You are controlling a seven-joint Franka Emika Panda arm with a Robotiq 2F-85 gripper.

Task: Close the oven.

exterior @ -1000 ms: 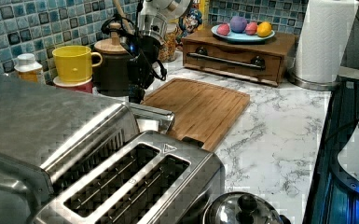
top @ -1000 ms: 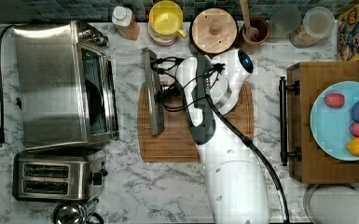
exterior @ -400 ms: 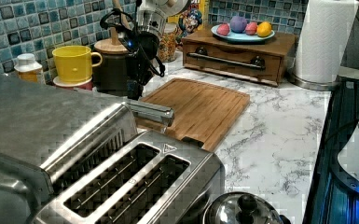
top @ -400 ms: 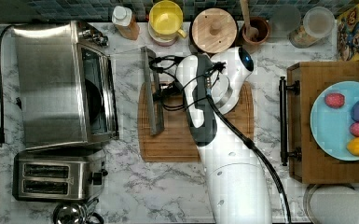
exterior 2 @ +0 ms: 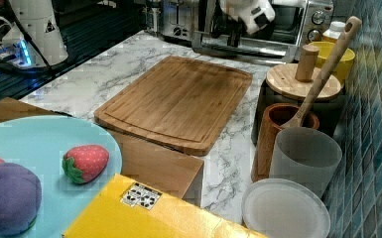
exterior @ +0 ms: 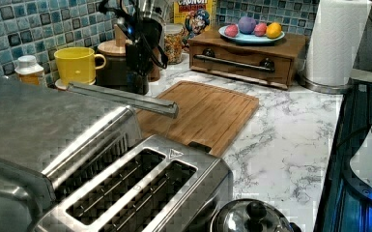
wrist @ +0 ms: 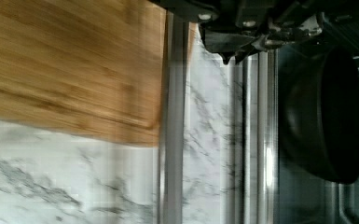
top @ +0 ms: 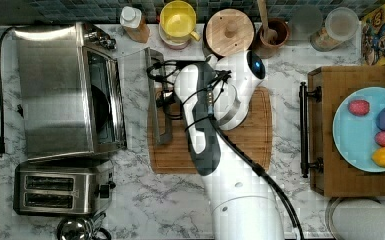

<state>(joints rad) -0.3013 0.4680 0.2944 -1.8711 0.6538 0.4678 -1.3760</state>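
pincer [top: 163,96], grip state unclear, beside the half-open oven [top: 70,90] door handle [top: 156,95].

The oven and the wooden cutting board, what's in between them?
In the top view, the oven's open glass door with its metal bar handle hangs between it and the cutting board, over bare marble counter.
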